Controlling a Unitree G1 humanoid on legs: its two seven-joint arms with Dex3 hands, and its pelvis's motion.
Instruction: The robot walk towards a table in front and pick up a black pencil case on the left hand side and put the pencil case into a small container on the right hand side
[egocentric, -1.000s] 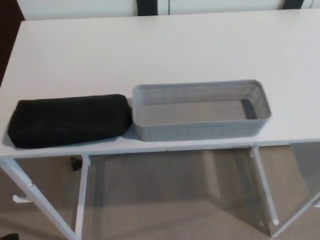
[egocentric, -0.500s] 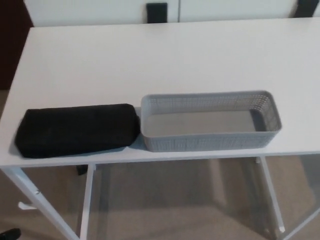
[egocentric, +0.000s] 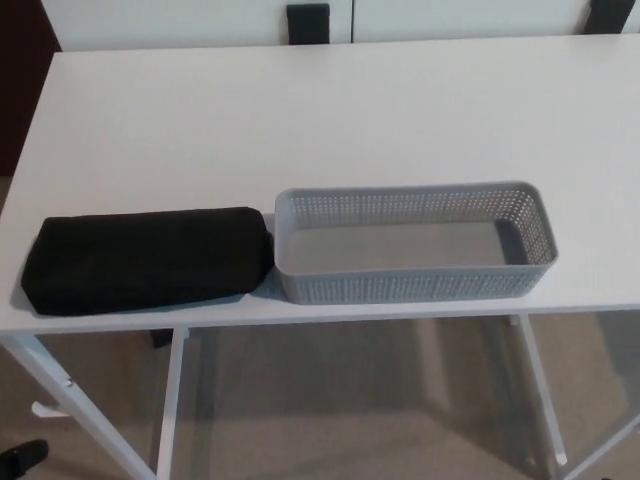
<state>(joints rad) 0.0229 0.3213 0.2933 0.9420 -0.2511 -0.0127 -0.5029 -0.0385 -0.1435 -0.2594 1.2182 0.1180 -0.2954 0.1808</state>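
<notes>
Hands: neither showed, so you could not tell finger state or place anything from them.
Pencil case (egocentric: 148, 258): lay crosswise on table (egocentric: 300, 130), touching container's (egocentric: 415, 245) left end (left hand likely nearer).

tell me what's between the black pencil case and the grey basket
Nothing in the head view: the black pencil case lies right beside the grey basket, with no visible gap.

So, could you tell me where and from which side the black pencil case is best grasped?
Probably across the middle of the black pencil case, coming from above: it lies flat and long near the table's front edge, its short width suiting a hand. Its right end sits close against the grey basket, leaving little room there.
</notes>
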